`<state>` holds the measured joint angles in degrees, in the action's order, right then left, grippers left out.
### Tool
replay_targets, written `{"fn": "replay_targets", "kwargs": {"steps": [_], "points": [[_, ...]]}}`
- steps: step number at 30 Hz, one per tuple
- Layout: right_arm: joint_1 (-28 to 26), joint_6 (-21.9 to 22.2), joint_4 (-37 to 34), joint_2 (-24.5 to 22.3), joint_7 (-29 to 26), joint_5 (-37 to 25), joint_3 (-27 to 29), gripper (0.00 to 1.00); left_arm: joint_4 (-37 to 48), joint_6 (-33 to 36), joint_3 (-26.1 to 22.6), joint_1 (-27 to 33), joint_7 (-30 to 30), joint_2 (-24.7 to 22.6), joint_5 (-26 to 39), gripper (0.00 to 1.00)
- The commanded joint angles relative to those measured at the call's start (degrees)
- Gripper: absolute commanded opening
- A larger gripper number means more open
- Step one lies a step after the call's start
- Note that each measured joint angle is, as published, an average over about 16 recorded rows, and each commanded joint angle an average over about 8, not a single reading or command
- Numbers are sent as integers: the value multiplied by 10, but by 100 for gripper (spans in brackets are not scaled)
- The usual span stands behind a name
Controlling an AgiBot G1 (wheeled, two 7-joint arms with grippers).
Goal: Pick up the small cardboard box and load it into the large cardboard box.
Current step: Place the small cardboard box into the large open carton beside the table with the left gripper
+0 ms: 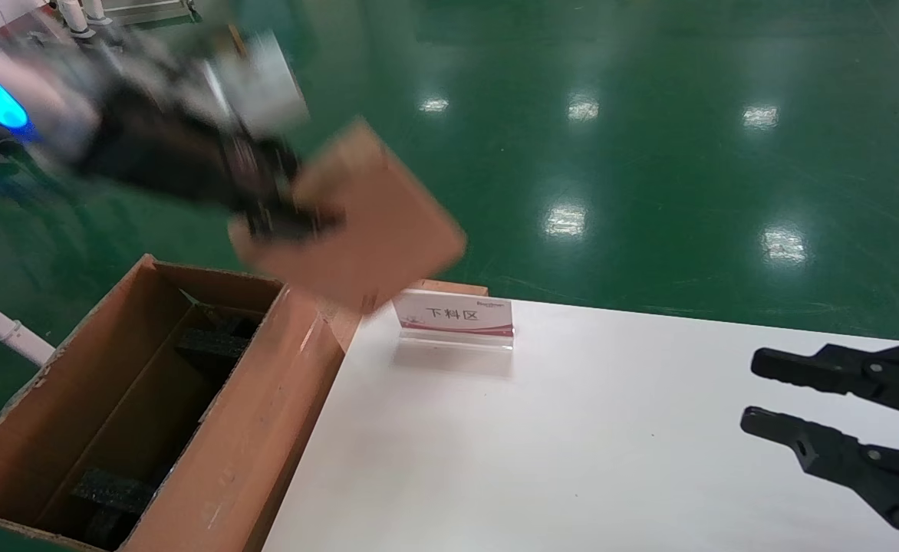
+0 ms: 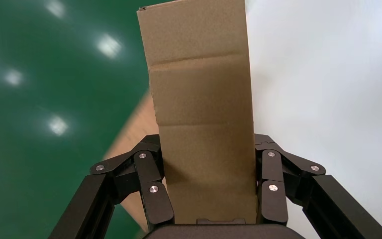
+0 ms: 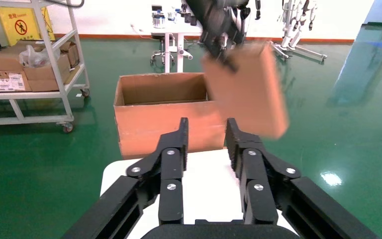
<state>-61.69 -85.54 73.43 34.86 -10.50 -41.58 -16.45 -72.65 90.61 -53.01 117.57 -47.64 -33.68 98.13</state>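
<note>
The small cardboard box (image 1: 365,218) hangs tilted in the air at upper centre-left of the head view, above the far left corner of the white table (image 1: 572,445) and just past the right flap of the large cardboard box (image 1: 135,406), clamped at one end between the fingers of the left gripper (image 1: 281,218) (the left wrist view shows both fingers pressed flat against its sides). The large cardboard box stands open at lower left, against the table's left edge, with black foam blocks (image 1: 212,341) inside. A small sign (image 1: 455,316) stands on the table's far edge, and the right gripper (image 1: 749,395) rests at lower right with its fingers apart, holding nothing.
</note>
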Motion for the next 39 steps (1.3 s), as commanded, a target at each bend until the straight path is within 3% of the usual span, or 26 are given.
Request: {"fn": "replay_targets", "kwargs": {"steps": [1, 9, 23, 31, 39], "points": [[0, 0, 0, 0, 0, 0, 0, 100, 9, 2, 8, 40, -11, 1, -5, 0], [0, 0, 0, 0, 0, 0, 0, 100, 76, 11, -89, 173, 3, 14, 61, 0], [0, 0, 0, 0, 0, 1, -1, 100, 179, 15, -360, 299, 33, 55, 55, 0], [0, 0, 0, 0, 1, 1, -1, 100, 221, 11, -489, 326, 11, 58, -15, 0], [0, 1, 0, -1, 1, 1, -1, 100, 243, -5, -550, 298, -23, 64, -81, 0]]}}
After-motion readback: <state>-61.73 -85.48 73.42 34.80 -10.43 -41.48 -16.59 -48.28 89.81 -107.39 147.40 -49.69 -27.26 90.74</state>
